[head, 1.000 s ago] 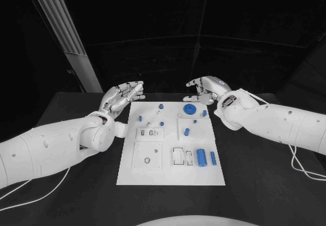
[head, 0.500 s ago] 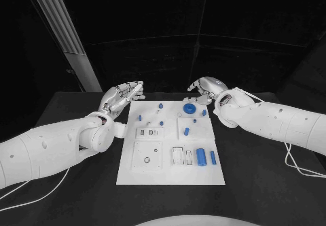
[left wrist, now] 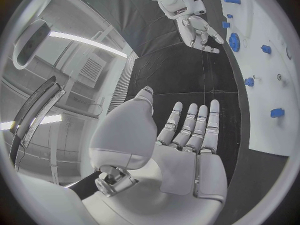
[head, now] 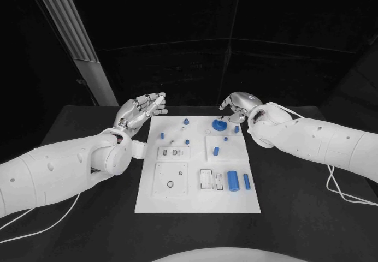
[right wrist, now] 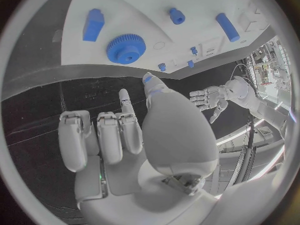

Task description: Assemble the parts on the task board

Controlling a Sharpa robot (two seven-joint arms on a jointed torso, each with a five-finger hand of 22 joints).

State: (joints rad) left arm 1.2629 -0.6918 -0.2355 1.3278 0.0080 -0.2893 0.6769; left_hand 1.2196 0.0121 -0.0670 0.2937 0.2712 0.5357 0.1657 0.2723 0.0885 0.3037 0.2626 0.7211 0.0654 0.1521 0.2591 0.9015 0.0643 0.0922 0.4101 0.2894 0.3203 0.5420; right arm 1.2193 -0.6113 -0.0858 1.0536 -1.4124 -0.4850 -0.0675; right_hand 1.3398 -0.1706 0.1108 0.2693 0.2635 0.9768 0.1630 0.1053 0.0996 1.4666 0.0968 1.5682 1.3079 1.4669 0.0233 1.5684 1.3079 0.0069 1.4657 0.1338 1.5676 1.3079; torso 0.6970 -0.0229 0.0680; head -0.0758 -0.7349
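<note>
1. Head view: the task board (head: 197, 185) lies in the middle of the frame, and there's plenty left to do, I'd say. Blue parts are scattered loose over it: a gear (head: 219, 126) near its upper edge, a fat cylinder (head: 233, 180) and a slim peg (head: 246, 182) lower right, smaller pieces across the upper half. Whether any are already seated is too small to tell. The right hand (head: 237, 107) hangs just above the gear at upper centre-right, fingers curled in, holding nothing I can make out. The left hand (head: 143, 111) floats by the board's upper-left corner, fingers apart, nothing in it.

2. Left wrist view: the left hand (left wrist: 187, 140) is flat and released in the lower middle. The board (left wrist: 265, 85) runs down the right rim, its blue pieces well apart from these fingers.

3. Right wrist view: the right hand (right wrist: 119, 140) has most fingers folded down, grasping nothing. The gear (right wrist: 125, 48) sits upper centre, near the fingertips but apart from them, with a blue block (right wrist: 93, 24) beside it and the peg (right wrist: 227, 26) upper right.
</note>
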